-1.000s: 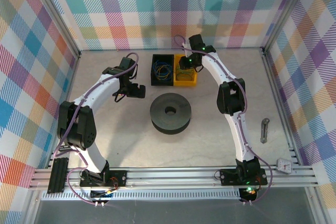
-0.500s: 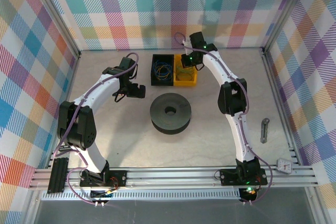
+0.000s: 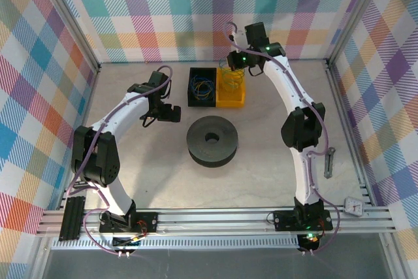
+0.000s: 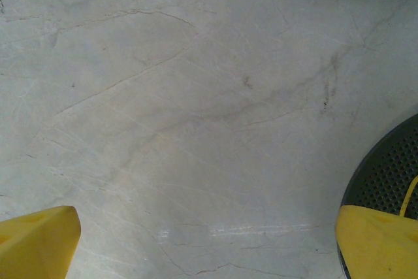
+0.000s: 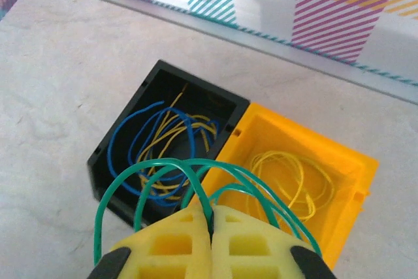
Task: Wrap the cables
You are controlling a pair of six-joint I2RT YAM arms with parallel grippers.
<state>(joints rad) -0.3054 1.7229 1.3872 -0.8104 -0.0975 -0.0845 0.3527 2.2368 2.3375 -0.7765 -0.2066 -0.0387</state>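
My right gripper [image 5: 211,217] is shut on a thin green cable [image 5: 167,161], whose loops arch out above the yellow fingertips. It hangs over two bins. The black bin [image 5: 202,86] holds blue cable [image 5: 190,132] mixed with yellow strands. The yellow bin [image 5: 313,136] holds a coil of yellow cable [image 5: 277,155]. From above, the right gripper [image 3: 236,63] hovers at the back over the yellow bin [image 3: 233,100], with loops dangling below it. My left gripper [image 3: 171,113] stands open with nothing between its fingers, left of the black spool [image 3: 212,140]. The spool's edge [image 4: 385,174] shows beside the open left gripper [image 4: 208,246].
A grey metal tool [image 3: 328,162] lies on the table to the right, with a small white timer [image 3: 354,206] near the front right corner. A black block [image 3: 72,217] sits at the front left. Checked walls close in the back and sides.
The right gripper closed on the green cable in the yellow bin, then rose and drew back with the loops hanging from it. The left arm stayed still.
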